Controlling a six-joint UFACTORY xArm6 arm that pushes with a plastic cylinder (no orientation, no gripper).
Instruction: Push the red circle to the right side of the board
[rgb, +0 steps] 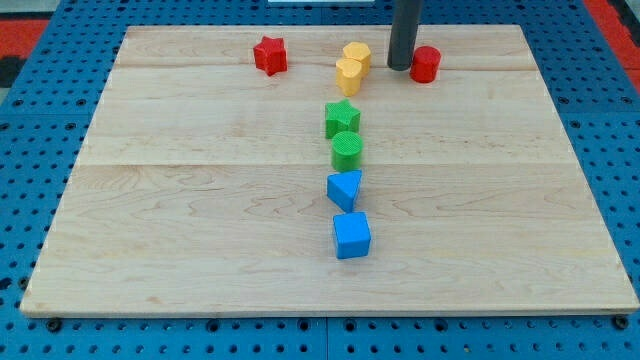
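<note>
The arm carries no gripper, so no released or clenched state applies; it ends in a dark rod, and my tip (401, 67) rests on the wooden worktop (180, 230) near the view's top, just right of centre. The red circle (425, 64) stands immediately to the view's right of my tip, touching it or nearly so; contact cannot be confirmed. Two yellow blocks (351, 67) sit pressed together just to the view's left of the tip. The red star (269, 55) lies farther to the view's left, well apart from the others. Below the yellow blocks a column runs toward the view's bottom: green star (342, 119), green circle (346, 150), blue triangle (345, 189), blue cube (351, 236). The worktop rests on a blue perforated base (40, 150).
</note>
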